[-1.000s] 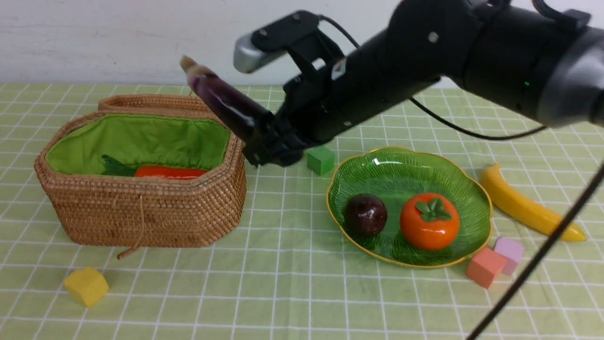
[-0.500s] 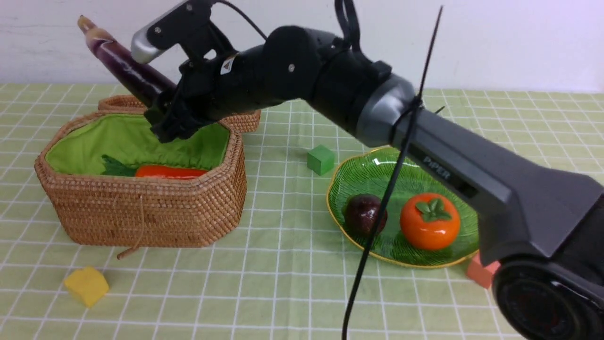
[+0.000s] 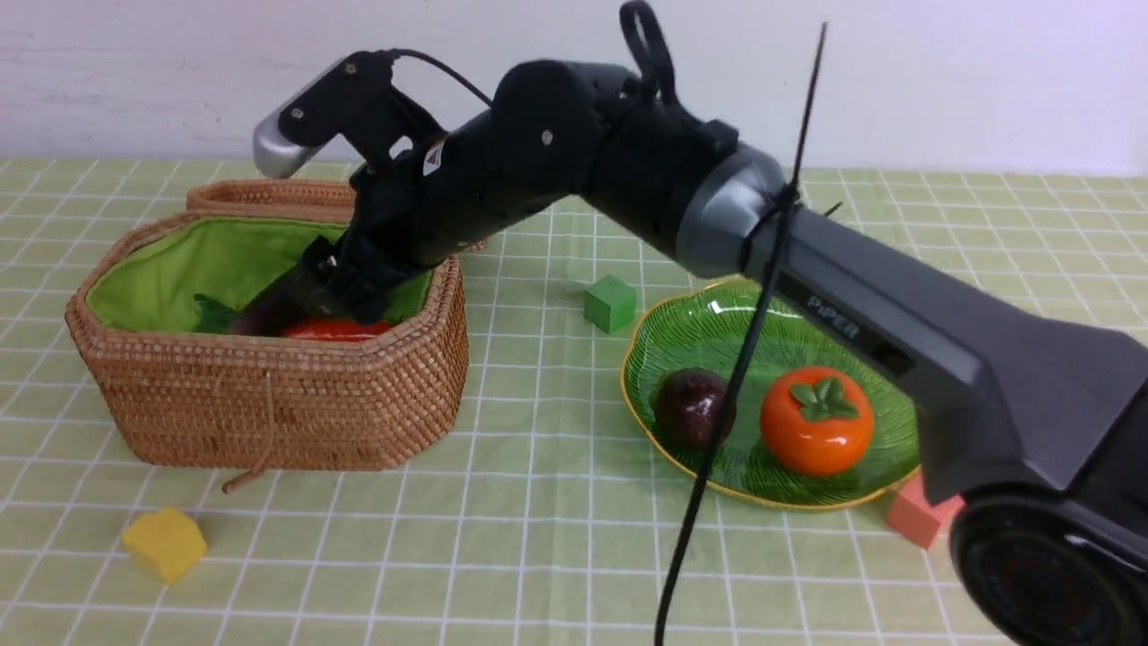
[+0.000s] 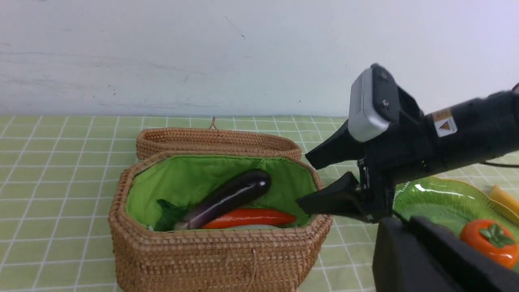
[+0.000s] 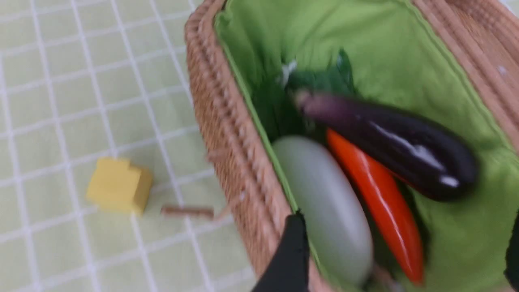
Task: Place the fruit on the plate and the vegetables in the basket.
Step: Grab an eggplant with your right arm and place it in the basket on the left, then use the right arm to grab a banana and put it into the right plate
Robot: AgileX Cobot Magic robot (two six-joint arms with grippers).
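Judging the eggplant (image 4: 227,197) as a hard, light toy, likely feeling smooth and slippery, not squashing. Best gripping it around the fat middle, not the thin stem end. Looking long, dark purple and shiny, with white glints. Lying slanted inside the basket (image 4: 211,255), resting on the red pepper (image 4: 247,217), next to the white radish (image 5: 324,207). Hovering the right gripper (image 4: 320,178) by the basket's rim, fingers spread wide, holding nothing. Showing too little of the left gripper (image 4: 405,247) for telling wide or narrow.
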